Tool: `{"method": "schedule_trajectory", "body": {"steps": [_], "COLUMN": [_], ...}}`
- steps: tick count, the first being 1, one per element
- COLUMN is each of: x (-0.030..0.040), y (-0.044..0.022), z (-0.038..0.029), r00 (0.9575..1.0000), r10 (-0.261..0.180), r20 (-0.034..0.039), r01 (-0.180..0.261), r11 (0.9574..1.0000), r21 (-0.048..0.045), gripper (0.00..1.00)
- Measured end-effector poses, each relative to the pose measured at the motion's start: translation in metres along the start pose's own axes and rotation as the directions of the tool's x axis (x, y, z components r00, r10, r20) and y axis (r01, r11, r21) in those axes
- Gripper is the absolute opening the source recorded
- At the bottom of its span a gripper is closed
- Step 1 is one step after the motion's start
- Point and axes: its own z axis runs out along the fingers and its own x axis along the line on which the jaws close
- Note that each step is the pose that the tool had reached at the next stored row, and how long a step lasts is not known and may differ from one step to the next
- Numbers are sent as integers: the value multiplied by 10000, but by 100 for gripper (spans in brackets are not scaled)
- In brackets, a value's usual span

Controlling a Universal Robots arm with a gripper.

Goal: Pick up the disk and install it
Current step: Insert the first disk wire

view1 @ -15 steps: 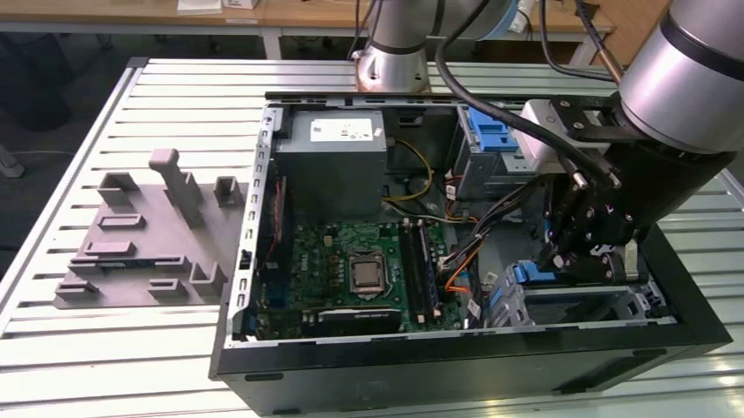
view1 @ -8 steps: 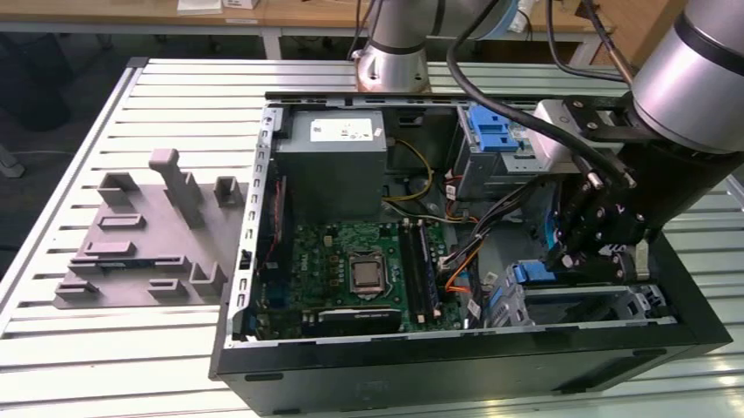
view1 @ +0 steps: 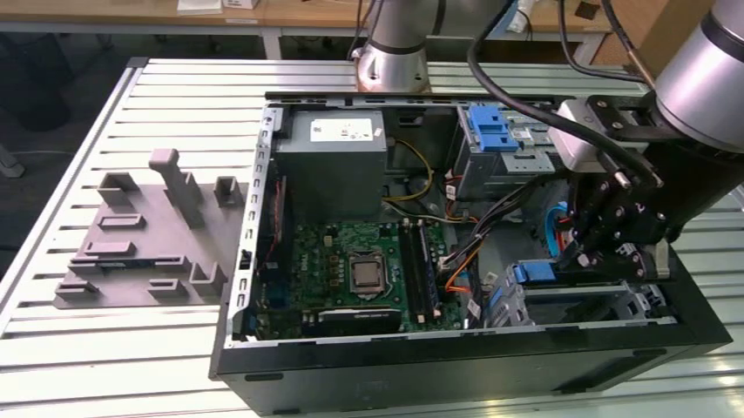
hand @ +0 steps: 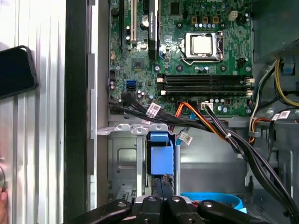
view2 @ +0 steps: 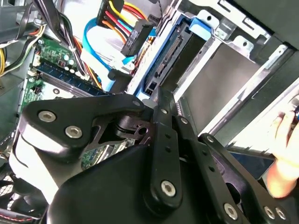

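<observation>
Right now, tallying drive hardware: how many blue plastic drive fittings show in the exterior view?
2: a blue latch on the far cage, and the disk's blue carrier beside the claw. The arm may hide more.

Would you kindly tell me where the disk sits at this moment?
The disk stands in the drive cage below the motherboard in the first wrist view, directly beneath the hand.

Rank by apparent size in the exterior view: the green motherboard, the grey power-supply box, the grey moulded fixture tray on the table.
1. Green motherboard
2. Grey moulded fixture tray, close behind; unsure
3. Grey power-supply box, farther from the camera, so its rank is unsure.
</observation>
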Motion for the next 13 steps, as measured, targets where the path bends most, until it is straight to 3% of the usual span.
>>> {"method": "schedule_trajectory", "body": {"steps": [9, 13], "x": [-10, -19], "y": [-6, -68], "z": [-207, -225], "r00": [10000, 10000], "r10": [-2, 0], "r20": [3, 3], "r01": [2, 0], "r11": [10000, 10000], "r21": [0, 0], "gripper": [11, 11]}}
